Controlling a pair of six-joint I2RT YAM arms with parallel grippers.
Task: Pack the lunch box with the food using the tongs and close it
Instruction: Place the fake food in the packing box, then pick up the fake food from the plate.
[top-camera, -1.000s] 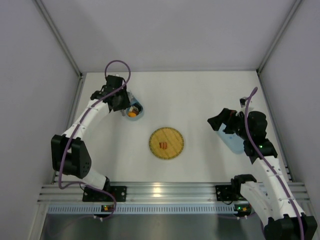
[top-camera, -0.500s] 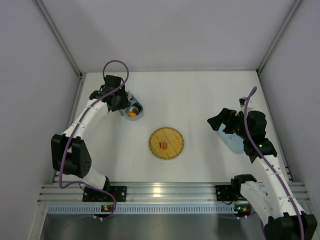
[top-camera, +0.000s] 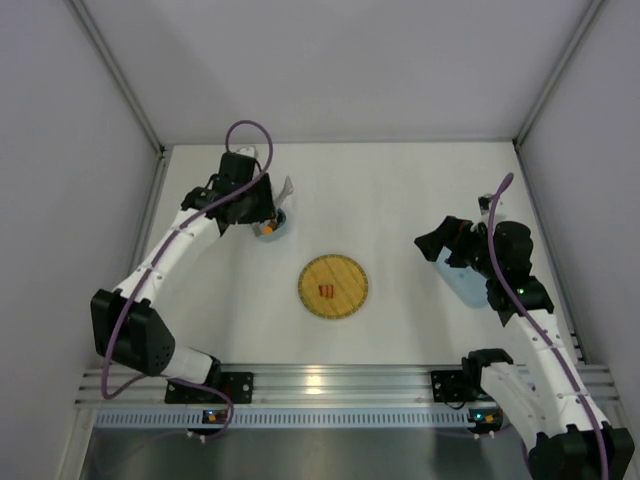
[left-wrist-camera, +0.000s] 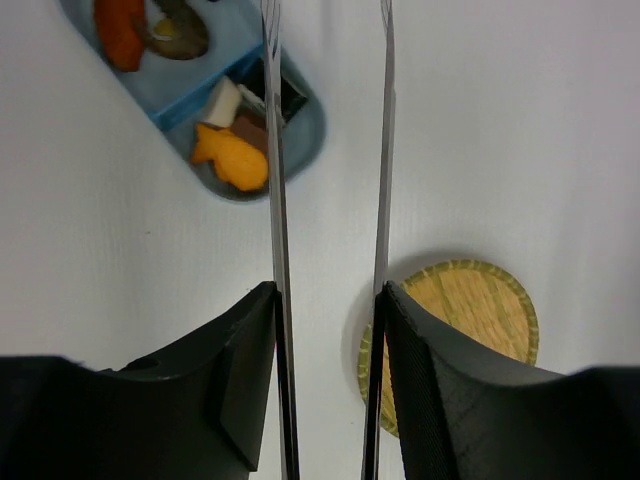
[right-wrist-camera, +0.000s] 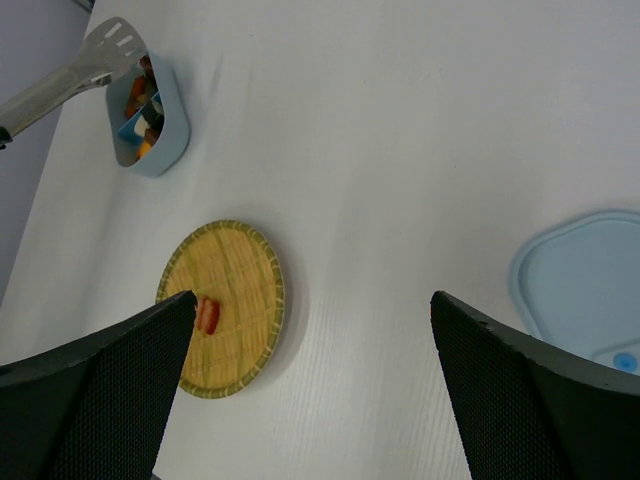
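Note:
The light-blue lunch box (top-camera: 277, 230) sits at the back left and holds several food pieces, among them an orange one (left-wrist-camera: 229, 158) and a white cube (left-wrist-camera: 222, 100). My left gripper (top-camera: 258, 203) is shut on the silver tongs (left-wrist-camera: 277, 200). Their two arms run forward between my fingers, spread apart, with nothing between them. The tong tips (top-camera: 286, 188) hover just past the box's far right edge. One red food piece (top-camera: 326, 291) lies on the yellow woven plate (top-camera: 346, 275). My right gripper (right-wrist-camera: 312, 300) hangs open and empty beside the light-blue lid (right-wrist-camera: 585, 290).
The plate (right-wrist-camera: 240, 275) lies mid-table between the two arms, and its edge (left-wrist-camera: 480, 310) shows just right of the tongs in the left wrist view. The lid (top-camera: 466, 283) rests at the right, partly under my right arm. Grey walls close in the table's sides and back.
My left arm has swung to the right and lifted; the tongs have come up from over the box, and their tips now show beyond its right edge. The right arm is still.

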